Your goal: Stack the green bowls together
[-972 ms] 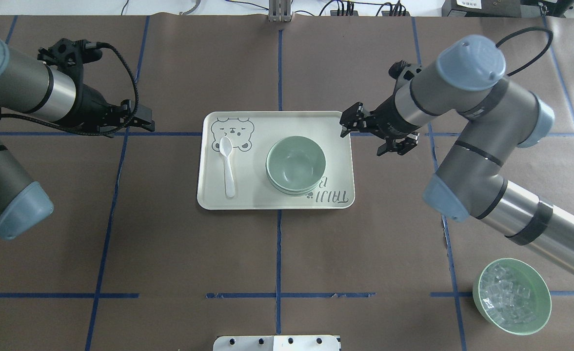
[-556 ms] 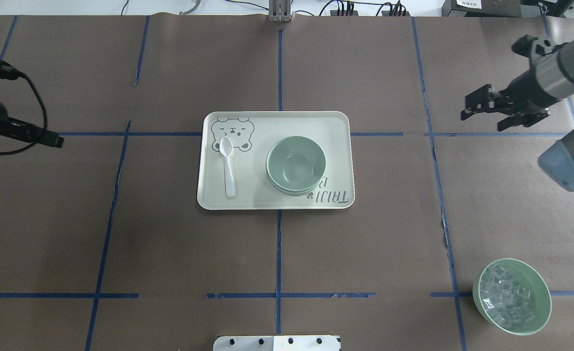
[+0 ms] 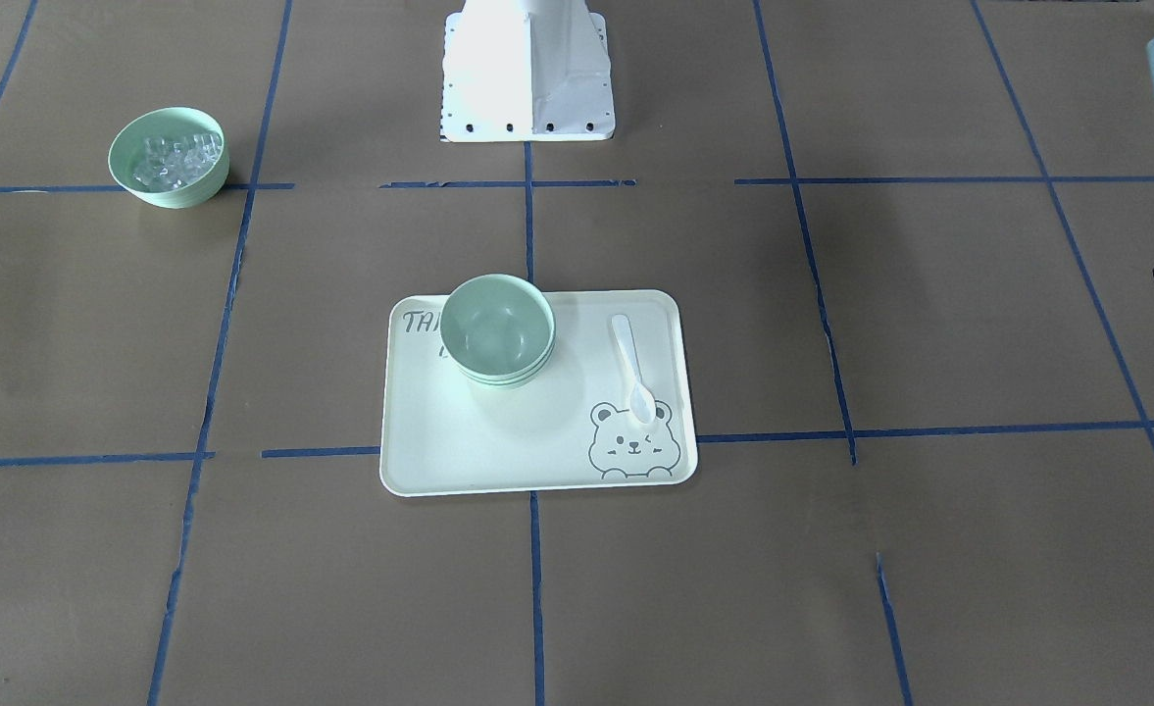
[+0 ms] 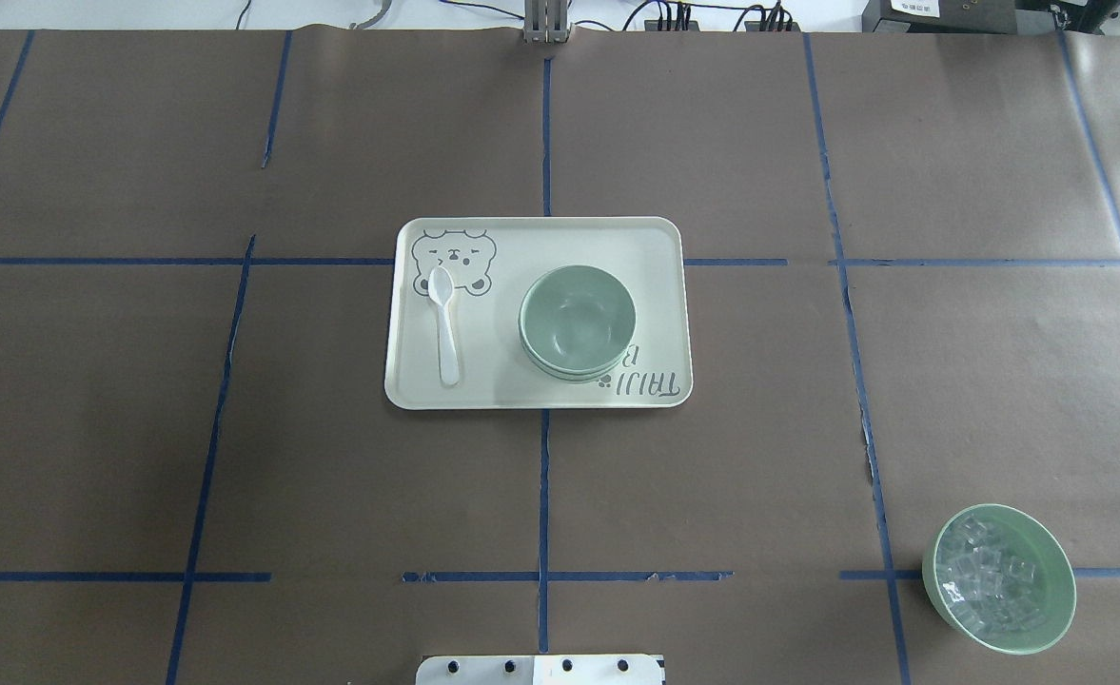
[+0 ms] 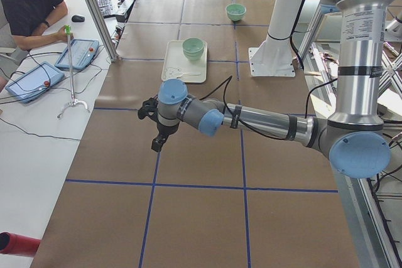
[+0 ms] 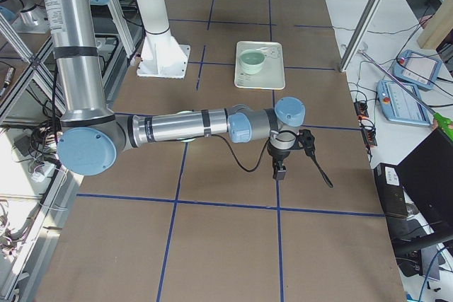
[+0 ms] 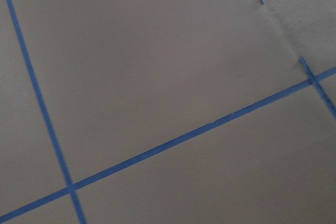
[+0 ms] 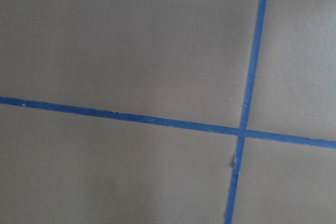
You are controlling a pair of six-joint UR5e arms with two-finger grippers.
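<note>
The green bowls [image 4: 577, 322] sat in 1 stack mid-table, equally far from the left gripper [image 5: 157, 141] and right gripper [image 6: 279, 168], whose closure I could not tell.

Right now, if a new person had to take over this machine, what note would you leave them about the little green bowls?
Left gripper: hangs over the brown paper-covered table, far from the tray. Nothing is seen in it, and I cannot tell whether it is open or shut.
Right gripper: the same, at the table's other end.
Small round pale mint-green plastic bowls: nested in one stack on the pale rectangular bear-printed tray, beside a white plastic spoon.
Done: the stacking looks finished.
Left: apparently nothing. The green bowl of clear cubes stands apart on the table.
</note>
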